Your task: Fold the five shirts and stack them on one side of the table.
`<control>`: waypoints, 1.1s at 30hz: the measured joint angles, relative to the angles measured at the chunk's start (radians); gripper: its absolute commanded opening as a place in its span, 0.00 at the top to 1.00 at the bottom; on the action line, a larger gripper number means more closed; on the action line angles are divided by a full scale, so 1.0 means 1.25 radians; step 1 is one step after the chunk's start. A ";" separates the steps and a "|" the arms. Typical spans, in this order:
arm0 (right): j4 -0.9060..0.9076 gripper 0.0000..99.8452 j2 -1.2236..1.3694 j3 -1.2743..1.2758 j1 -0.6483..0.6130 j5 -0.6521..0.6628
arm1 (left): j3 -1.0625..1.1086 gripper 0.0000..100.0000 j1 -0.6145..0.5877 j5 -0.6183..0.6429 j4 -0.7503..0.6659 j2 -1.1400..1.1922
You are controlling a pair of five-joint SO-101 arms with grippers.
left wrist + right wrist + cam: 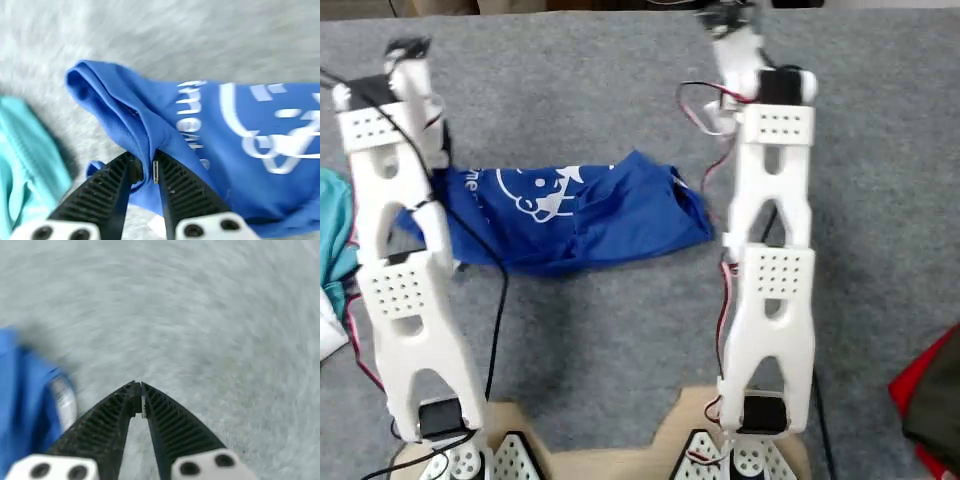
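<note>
"What's on the surface, starting from the left?"

"At the left edge I see a crumpled teal shirt (332,235) on the grey felt surface (590,330). Just beside it, my left jaws are clenched on a fold at one end of the blue shirt (225,150). That shirt lies bunched across the middle, between the two arms, with its white print facing up."

"And the right side?"

"My right jaws are pressed together with nothing in them, over the felt just beside the blue shirt's other end. A red garment (918,385) lies at the right edge with something dark on it."

"The mounts?"

"Both arms stand on a wooden board (610,458) at the near edge."
</note>
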 measured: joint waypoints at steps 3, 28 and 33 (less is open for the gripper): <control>-0.086 0.99 0.043 0.009 0.063 -0.064 | -0.001 0.98 0.066 0.031 0.000 -0.058; -0.207 0.99 0.171 -0.038 0.309 -0.234 | 0.171 0.98 0.545 0.117 -0.049 -0.209; -0.207 0.99 0.171 -0.038 0.309 -0.234 | 0.172 0.98 0.567 0.149 -0.086 -0.200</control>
